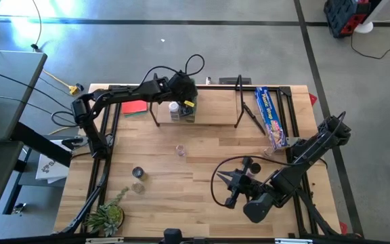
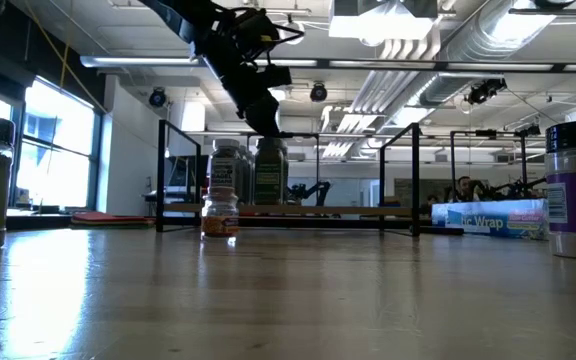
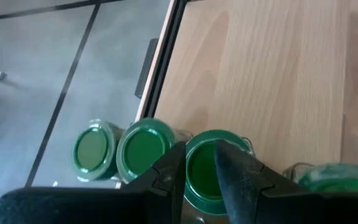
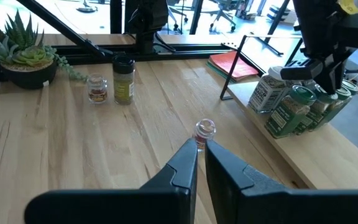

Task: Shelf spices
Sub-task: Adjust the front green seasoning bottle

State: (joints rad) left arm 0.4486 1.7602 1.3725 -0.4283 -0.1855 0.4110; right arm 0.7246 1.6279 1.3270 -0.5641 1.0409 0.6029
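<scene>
The left gripper [image 3: 199,163] is part open and empty at the top of a round, glossy green-lidded jar [image 3: 205,171] on the pale wooden board of the wire-framed shelf [image 1: 238,103], beside two more green-capped jars [image 3: 143,148]. The right gripper [image 4: 201,151] hovers shut and empty over the grainy wooden table [image 1: 181,179] near a small clear-topped jar [image 4: 204,131].

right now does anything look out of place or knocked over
Nothing is spilled or tipped. Several jars still stand loose on the table, off the shelf, including a small clear one mid-table, a black-lidded one and another small one near the plant. All are upright.
</scene>
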